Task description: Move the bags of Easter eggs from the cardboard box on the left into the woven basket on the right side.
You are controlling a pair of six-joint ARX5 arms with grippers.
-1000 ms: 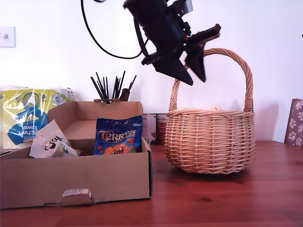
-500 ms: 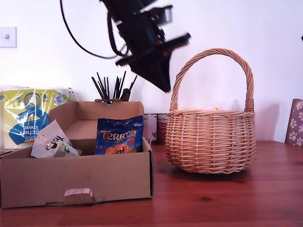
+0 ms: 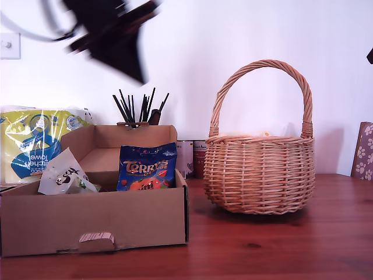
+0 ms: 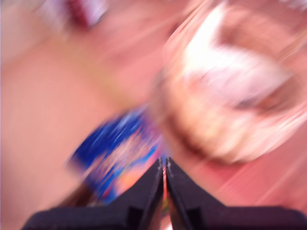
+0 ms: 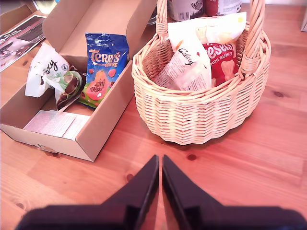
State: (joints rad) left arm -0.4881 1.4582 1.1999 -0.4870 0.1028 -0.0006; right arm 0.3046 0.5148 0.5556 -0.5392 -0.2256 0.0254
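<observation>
Step, as I judge it: fetch next bag from cardboard box (image 3: 93,224).

Advice: bring my first gripper (image 4: 163,168) down over blue Terry's bag (image 3: 146,168), spread jaws before descent, pinch crinkly top edge.

My first gripper: jaws nearly together, nothing held; view heavily blurred, so probably.
My second gripper (image 5: 160,172): narrow, empty, above bench (image 5: 249,158).

Terry's bag: glossy blue, orange print, upright against box wall, at 9 o'clock of woven basket (image 3: 259,175) in exterior view.

White bag (image 3: 64,174): crumpled, in same box.
</observation>
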